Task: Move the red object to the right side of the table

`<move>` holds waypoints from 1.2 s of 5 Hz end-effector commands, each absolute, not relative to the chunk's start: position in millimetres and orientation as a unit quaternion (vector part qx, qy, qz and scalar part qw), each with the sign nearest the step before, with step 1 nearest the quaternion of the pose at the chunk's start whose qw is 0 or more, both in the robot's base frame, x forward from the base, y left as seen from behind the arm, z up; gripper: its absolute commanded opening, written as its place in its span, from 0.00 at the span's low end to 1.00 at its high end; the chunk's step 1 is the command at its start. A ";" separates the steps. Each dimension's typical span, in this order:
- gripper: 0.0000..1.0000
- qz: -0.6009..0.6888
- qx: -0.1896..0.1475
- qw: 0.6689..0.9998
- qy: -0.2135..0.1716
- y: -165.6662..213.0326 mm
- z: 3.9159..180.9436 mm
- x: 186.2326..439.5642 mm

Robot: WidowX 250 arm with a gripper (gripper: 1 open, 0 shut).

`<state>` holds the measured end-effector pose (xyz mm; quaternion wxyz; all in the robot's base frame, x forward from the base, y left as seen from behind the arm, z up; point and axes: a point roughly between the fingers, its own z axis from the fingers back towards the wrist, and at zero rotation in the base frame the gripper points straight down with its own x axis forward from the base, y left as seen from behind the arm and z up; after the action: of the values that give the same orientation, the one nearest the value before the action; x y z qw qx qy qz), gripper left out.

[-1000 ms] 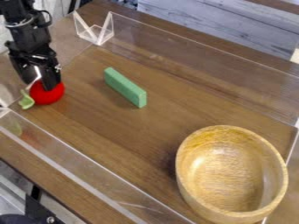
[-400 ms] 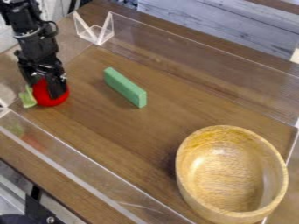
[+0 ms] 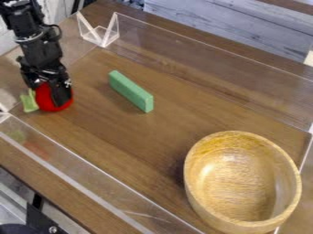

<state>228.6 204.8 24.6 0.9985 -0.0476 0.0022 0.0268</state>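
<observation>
Beside the smooth, shiny wooden bowl (image 3: 242, 188), the brown wood-grain table (image 3: 184, 87) is looking a bit glossy, its clear plastic walls (image 3: 232, 47) are shining, and the green block (image 3: 131, 90) is looking matt.

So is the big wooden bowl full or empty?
Empty. The wooden bowl shows only bare wood inside, nothing in it.

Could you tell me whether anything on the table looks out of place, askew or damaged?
Nothing stands out. The red fruit sits near the left wall in the gripper, the green block lies flat mid-table, and the wooden bowl stands upright at the right, empty. No spill or damage shows.
</observation>
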 end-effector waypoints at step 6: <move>0.00 0.049 -0.062 0.995 -0.059 93.3 151.7 256.0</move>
<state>255.0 92.3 139.4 0.9957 -0.0690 -0.0386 0.0482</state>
